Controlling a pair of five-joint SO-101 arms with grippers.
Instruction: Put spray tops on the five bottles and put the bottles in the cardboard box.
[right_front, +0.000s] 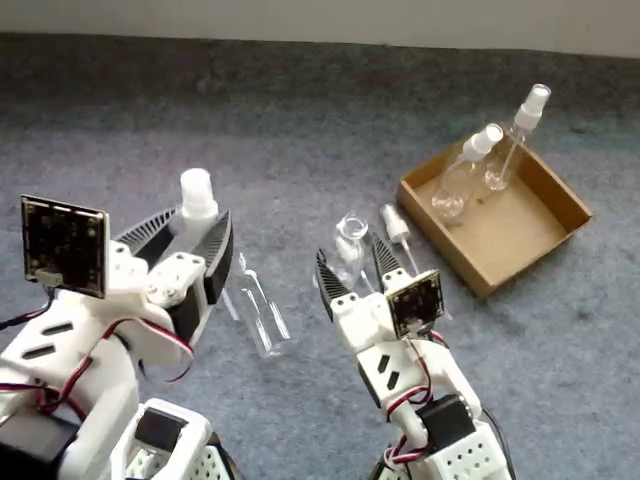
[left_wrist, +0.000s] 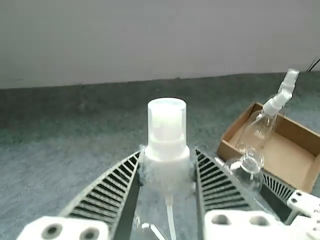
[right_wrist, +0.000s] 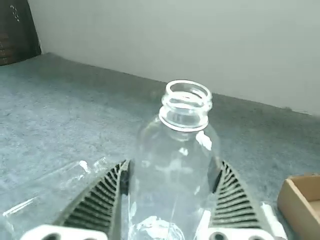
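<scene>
Two capped bottles (right_front: 462, 172) already sat in the cardboard box (right_front: 515, 232), so we judged the job under half done. The right fingers (right_front: 328, 282) were clamped on an open bottle (right_front: 350, 232), upright near the box. The left fingers (right_front: 217, 252) gripped a spray top (right_front: 197, 190), apart from that bottle and not yet fitted. Another spray top (right_front: 395, 222) lay on the desk (right_front: 300, 120) beside the open bottle. We could not tell whether the clear pieces (right_front: 258, 310) between the arms were remaining bottles.
</scene>
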